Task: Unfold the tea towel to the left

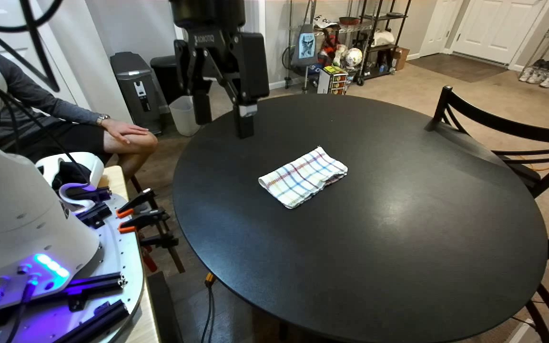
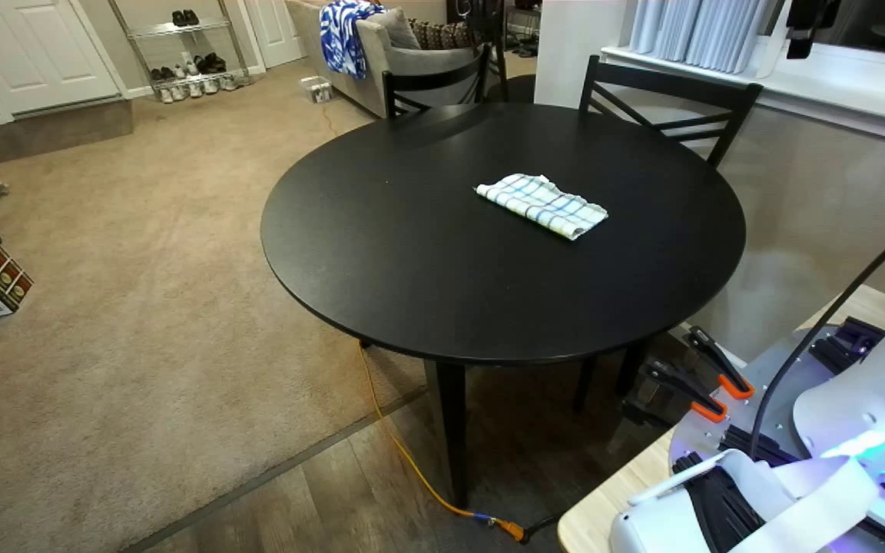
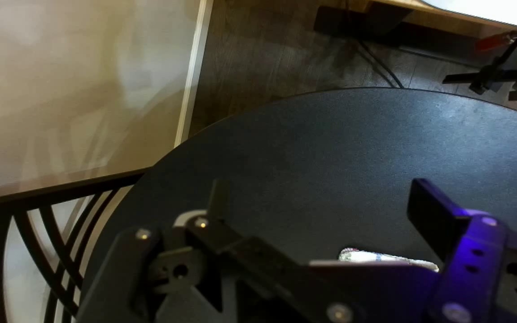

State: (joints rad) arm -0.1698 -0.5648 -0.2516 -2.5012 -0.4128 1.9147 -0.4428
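The tea towel point(image 1: 303, 177) is a white cloth with a blue and dark red checked grid. It lies folded and flat on the round black table point(image 1: 398, 257). It also shows in an exterior view point(image 2: 541, 204), with slightly ruffled edges. In the wrist view only a thin strip of the towel point(image 3: 386, 257) shows; the gripper body hides the rest. My gripper point(image 1: 224, 123) is open and empty, pointing down, raised above the table and apart from the towel. In the wrist view its fingers point(image 3: 323, 199) are wide apart with black tabletop and the strip of towel showing between them.
Black chairs point(image 1: 508, 121) point(image 2: 665, 88) stand at the table's edge. The robot base point(image 1: 31, 228) sits on a wooden stand with black and orange clamps point(image 1: 143, 216). A seated person point(image 1: 65, 114) is beside the robot. An orange cable point(image 2: 404, 449) runs under the table.
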